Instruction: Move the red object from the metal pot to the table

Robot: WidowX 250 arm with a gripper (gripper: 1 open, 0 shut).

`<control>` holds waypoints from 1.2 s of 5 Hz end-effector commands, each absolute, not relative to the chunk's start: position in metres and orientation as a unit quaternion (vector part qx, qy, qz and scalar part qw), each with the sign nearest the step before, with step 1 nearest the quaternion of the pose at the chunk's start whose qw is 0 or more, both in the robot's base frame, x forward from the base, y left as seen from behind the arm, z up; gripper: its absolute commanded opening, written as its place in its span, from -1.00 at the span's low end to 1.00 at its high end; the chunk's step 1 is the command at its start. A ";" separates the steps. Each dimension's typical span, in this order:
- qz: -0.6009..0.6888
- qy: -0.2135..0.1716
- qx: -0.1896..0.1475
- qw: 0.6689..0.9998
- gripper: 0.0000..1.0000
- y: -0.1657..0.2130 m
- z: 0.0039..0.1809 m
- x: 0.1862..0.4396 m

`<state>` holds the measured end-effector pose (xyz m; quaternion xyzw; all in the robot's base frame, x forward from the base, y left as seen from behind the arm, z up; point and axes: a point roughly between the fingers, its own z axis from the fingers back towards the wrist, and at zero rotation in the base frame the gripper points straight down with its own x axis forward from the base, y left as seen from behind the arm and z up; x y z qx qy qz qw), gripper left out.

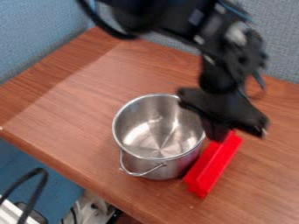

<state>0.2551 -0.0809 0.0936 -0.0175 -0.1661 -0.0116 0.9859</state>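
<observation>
The red object [214,168] lies flat on the table [82,79], just right of the metal pot [149,161], with its long side pointing away from the front edge. The pot stands upright and holds nothing; its wire handle hangs down at the front. My gripper [222,131] is dark and motion-blurred. It hangs over the far end of the red object, close to the pot's right rim. Its fingers look pressed together and shut, and nothing shows between them.
The table's front edge runs diagonally just below the pot and the red object. Black cables [24,197] hang below that edge at the lower left. A blue wall [47,26] stands behind the table on the left.
</observation>
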 end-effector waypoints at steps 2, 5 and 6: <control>-0.035 -0.179 -0.022 0.983 1.00 -0.082 0.107 0.261; -0.078 -0.174 -0.033 0.981 1.00 -0.098 0.120 0.270; -0.086 -0.171 -0.028 0.981 1.00 -0.102 0.120 0.269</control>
